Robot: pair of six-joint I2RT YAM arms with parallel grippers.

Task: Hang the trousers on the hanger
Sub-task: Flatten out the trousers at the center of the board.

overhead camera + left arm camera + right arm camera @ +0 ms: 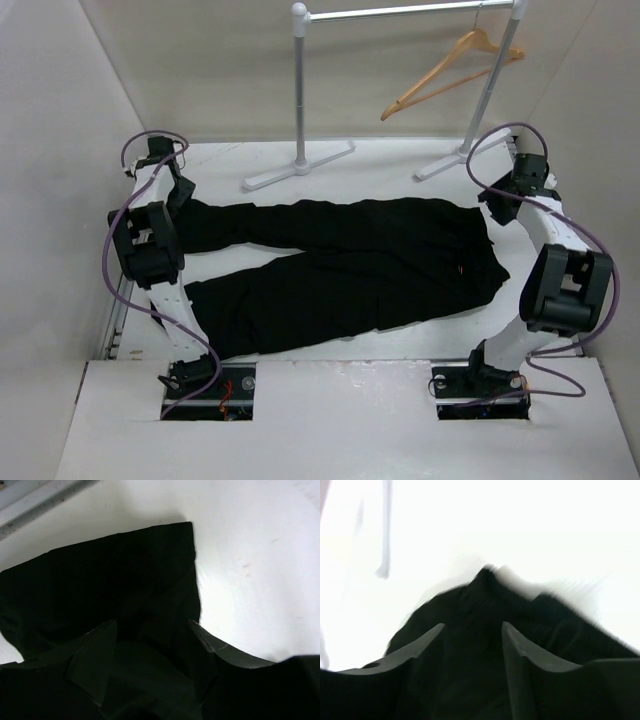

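Observation:
The black trousers [350,260] lie flat across the table, legs to the left and waist to the right. My left gripper [180,195] is at the hem of the far leg. In the left wrist view it [152,632] is open, its fingers [97,645] spread over the leg's hem [125,570]. My right gripper [497,205] is at the far corner of the waist. In the blurred right wrist view it [472,630] is open, with the waistband cloth [480,595] between and under its fingers [520,645]. The tan wooden hanger [450,70] hangs on the rail at the back right.
A grey metal rail stand [300,90] with two posts and flat feet stands at the back of the white table [380,160]. White walls close in the left, right and back. A metal strip [35,500] runs along the table's left edge.

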